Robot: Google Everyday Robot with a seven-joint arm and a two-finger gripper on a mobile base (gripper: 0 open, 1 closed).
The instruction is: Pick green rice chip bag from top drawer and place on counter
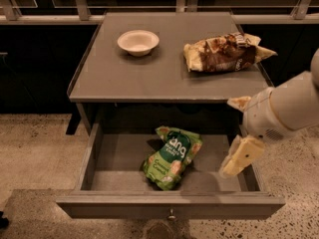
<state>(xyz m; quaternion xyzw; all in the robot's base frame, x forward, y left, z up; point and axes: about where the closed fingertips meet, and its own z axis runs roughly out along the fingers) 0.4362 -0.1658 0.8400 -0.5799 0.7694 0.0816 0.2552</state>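
Observation:
The green rice chip bag [172, 157] lies flat in the middle of the open top drawer [99, 163], its dark green label facing up. The drawer is pulled out toward me, with a small metal knob [171, 215] on its front panel. The counter [159, 78] is above it. My gripper [240, 158] hangs on the cream arm over the drawer's right side, to the right of the bag and apart from it, holding nothing.
A white bowl [138, 42] stands at the counter's back left. A brown and cream chip bag [225, 53] lies at its back right. A railing and dark windows run behind the counter. Speckled floor surrounds the drawer.

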